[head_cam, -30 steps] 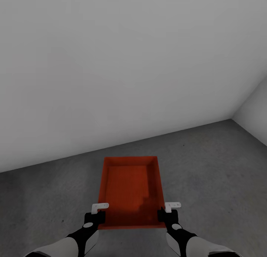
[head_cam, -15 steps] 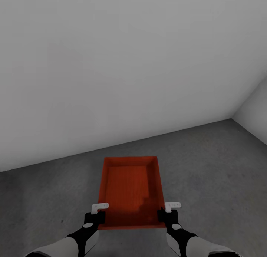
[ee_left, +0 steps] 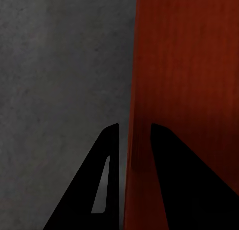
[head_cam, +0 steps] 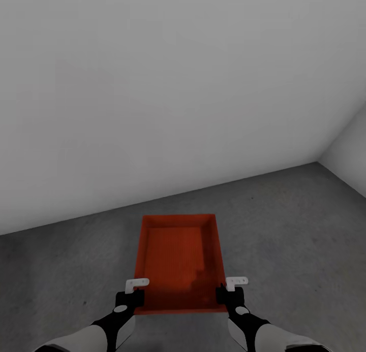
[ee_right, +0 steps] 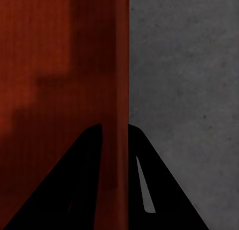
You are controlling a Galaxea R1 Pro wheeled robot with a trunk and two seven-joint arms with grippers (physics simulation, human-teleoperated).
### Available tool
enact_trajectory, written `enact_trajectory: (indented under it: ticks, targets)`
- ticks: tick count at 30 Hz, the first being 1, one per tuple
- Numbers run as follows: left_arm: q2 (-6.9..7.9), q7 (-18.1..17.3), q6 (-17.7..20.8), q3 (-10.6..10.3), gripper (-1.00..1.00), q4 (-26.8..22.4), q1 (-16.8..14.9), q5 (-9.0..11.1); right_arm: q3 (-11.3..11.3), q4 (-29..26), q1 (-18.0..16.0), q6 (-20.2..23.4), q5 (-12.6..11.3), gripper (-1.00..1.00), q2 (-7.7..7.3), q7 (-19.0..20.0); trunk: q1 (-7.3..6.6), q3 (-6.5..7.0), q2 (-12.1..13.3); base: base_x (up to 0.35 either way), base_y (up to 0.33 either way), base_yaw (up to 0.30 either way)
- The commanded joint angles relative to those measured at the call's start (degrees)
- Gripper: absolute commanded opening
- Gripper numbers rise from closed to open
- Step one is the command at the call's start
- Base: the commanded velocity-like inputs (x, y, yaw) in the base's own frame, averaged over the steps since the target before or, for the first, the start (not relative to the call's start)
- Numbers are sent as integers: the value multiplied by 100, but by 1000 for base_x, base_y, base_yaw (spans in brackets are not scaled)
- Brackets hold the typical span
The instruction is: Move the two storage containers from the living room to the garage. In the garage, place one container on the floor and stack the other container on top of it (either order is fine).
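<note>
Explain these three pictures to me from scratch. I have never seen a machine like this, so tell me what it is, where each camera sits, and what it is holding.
This is a simulated two-armed robot on wheels, steered by a person. The large picture comes from a camera on its head, looking forward and down. It shows a grey wall, a dark concrete floor, and an orange-red storage container, an open, empty box.

The left hand and right hand each pinch a side wall of the container near its closest corners, one finger inside, one outside.

The two smaller pictures come from cameras on the wrists, looking along the fingers. In each, black fingers straddle the thin red wall, with the floor beside it. Whether the container rests on the floor or hangs just above it, I cannot tell.
</note>
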Motion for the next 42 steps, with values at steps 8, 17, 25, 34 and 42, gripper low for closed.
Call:
enact_trajectory:
  ticks: [8,17,25,34,42]
  targets:
    - [-2,112,-302,-53,-100,2,-3,23,-303,25,-4,-42,-211,-100,145,-37,0,3,-2,0,0,-127]
    - [-2,112,-302,-53,-100,2,-6,27,-304,25,-4,-42,-211,-100,145,-34,0,4,-2,0,0,-38]
    - [-2,112,-305,-53,-100,2,-5,25,-304,25,-4,-43,-211,-100,145,-35,0,4,-2,0,0,-1]
    - [-2,112,-305,-53,-100,2,-3,25,-303,25,-4,-42,-210,-100,145,-34,0,4,-2,0,0,0]
    - [-7,112,-311,-53,-100,8,-4,21,-302,25,-4,-42,-208,-100,145,-34,0,4,-2,0,-13,0]
